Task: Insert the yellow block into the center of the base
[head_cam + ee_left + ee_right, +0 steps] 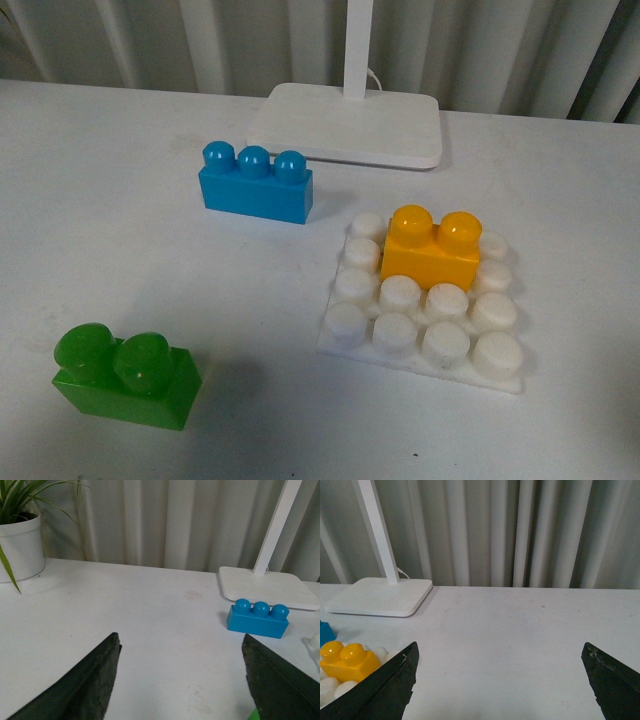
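A: Showing the yellow block seated on the base, over the two middle studs of the second row from the far edge. It stands upright and level, though whether it is pressed fully home cannot be told.

B: And the claws?

A: Neither arm appears in the front view. The left claw is spread wide with nothing between its fingers; the blue brick lies ahead of it, to its right, near the lamp foot, and a potted plant stands far off to its left. The right claw is likewise released and empty, with the yellow block and base just beyond its left finger.

B: So the task looks complete?

A: Yes, by judgement: the block sits within the base's center.

B: What could go wrong from here?

A: The right claw's left finger is close to the base, so a sideways swing could nudge the plate across the tabletop or tip a loosely seated block. The green brick, well apart, is no hazard.
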You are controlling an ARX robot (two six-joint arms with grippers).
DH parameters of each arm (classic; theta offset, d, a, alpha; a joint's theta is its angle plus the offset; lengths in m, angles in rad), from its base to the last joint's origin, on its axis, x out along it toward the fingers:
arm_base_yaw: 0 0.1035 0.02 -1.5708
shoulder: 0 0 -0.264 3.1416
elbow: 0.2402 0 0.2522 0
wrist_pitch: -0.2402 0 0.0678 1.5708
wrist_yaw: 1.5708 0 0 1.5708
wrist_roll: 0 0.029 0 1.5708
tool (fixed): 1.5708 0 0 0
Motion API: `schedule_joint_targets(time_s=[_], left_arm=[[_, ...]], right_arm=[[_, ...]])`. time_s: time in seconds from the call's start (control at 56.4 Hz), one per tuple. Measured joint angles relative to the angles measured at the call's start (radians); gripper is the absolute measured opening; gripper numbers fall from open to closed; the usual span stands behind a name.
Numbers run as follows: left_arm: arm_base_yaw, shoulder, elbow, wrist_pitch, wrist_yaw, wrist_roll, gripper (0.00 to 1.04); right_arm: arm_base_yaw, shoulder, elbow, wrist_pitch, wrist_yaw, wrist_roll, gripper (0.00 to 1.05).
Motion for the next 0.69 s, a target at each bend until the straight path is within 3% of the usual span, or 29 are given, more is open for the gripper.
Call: schedule_joint_targets(time_s=[0.124, 0.692], left_arm=[[0.000, 0.000, 0.000, 0.000, 0.000, 0.000, 1.00], [0.000, 0.000, 0.000, 0.000, 0.000, 0.000, 0.98]], right_arm=[[0.000, 0.000, 0.000, 0.000, 0.000, 0.000, 0.96], [0.000, 0.000, 0.000, 0.000, 0.000, 0.000, 0.96]])
